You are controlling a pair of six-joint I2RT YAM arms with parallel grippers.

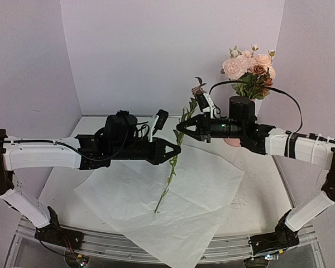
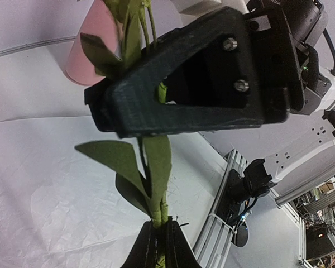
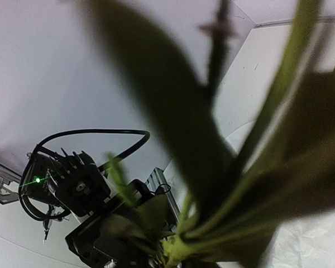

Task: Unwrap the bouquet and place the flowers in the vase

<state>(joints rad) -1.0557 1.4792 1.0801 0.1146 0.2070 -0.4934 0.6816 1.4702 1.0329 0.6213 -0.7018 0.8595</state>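
- One stem (image 1: 168, 181) in the top view, both arms on it. Left gripper (image 1: 173, 158) fingers are clenched mid-stem, and right gripper (image 1: 181, 127) fingers are drawn together on it just above. The long axis is tilted: cut end near-left, low by the white paper (image 1: 212, 173) on the desk (image 1: 262, 195), bloom up and far-right. The other flowers (image 1: 248, 67) stand in the vase (image 1: 232, 142), far right behind the right arm.
- Left wrist: left fingers (image 2: 148, 252) pinch the stem, which runs up through the right fingers (image 2: 134, 120). The pink vase lies beyond.
- Right wrist: blurred leaves fill the view, and its own fingers can't be made out.
- Step looks like a handover to the right arm. Next move probably needs the left to release, then the right to bring the cut end over the vase mouth.
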